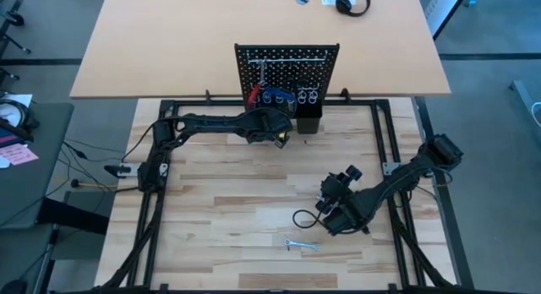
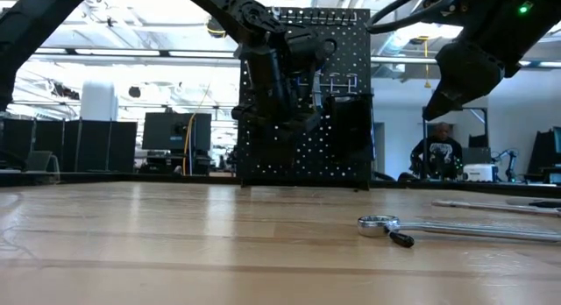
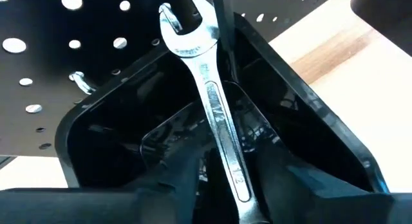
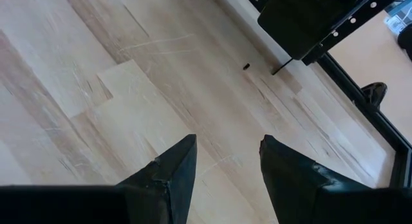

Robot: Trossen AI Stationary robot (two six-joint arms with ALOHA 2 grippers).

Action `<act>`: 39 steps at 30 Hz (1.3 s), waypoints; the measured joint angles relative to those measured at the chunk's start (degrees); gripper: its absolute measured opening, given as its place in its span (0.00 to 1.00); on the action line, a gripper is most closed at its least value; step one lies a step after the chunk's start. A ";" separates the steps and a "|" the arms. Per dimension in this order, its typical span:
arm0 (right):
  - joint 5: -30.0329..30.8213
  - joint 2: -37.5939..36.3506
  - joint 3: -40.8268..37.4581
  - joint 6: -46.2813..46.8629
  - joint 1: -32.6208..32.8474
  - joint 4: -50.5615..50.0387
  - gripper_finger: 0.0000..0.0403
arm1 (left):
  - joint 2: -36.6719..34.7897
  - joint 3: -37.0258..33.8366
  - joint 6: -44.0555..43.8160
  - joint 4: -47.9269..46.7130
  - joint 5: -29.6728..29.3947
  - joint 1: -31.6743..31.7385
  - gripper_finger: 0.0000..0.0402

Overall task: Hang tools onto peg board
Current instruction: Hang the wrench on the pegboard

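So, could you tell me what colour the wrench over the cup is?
Silver wrench, clearest in the left wrist view.

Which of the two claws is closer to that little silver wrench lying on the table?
Right. The right gripper hovers over bare table, nearer the wrench; the left gripper is far off at the peg board.

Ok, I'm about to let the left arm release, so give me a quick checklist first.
1. Silver wrench between the left gripper fingers: ok.
2. Wrench over the black cup at the peg board: ok; its open-end head points away from the wrist, above the cup.
3. Wrench seated on the cup bottom: cannot tell.
4. Right gripper out of the way: ok, open and empty over bare table.
5. Remaining tools: not ok, another wrench lies on the table.
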 joint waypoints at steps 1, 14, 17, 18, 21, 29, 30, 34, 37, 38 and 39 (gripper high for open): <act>0.00 0.00 0.00 -0.01 0.00 0.00 0.44 | 0.02 0.00 0.16 0.12 0.06 0.02 0.33; -0.02 0.00 0.02 -0.17 0.00 0.00 0.44 | 0.12 -0.11 3.91 2.51 -0.26 0.22 0.03; -0.03 0.00 0.02 -0.17 0.00 -0.05 0.44 | -0.03 -0.11 4.37 2.80 -0.37 0.08 0.01; -0.04 0.00 0.02 -0.17 0.00 -0.07 0.44 | -0.15 -0.11 4.46 2.76 -0.33 -0.01 0.01; -0.03 0.00 0.02 -0.18 0.00 -0.13 0.44 | -0.22 0.31 5.01 2.39 -0.30 -0.40 0.01; -0.04 0.00 0.04 -0.50 0.00 -0.09 0.44 | -0.21 2.97 6.12 -2.01 0.08 -2.06 0.00; -0.04 0.00 0.04 -0.56 0.00 -0.03 0.44 | -0.37 3.25 6.86 -2.40 -0.28 -2.32 0.00; -0.04 0.00 0.04 -0.61 0.00 -0.08 0.44 | -1.22 3.84 9.04 -3.39 -0.69 -3.52 0.00; -0.07 0.00 0.04 -0.60 0.00 -0.01 0.44 | -1.90 3.93 9.52 -4.71 -1.22 -4.39 0.00; -0.06 0.00 0.04 -0.60 0.00 -0.03 0.44 | -2.01 3.93 9.48 -5.58 -1.87 -4.67 0.00; -0.07 0.00 0.04 -0.60 0.01 -0.02 0.44 | -2.08 3.93 9.39 -6.48 -2.77 -4.94 0.00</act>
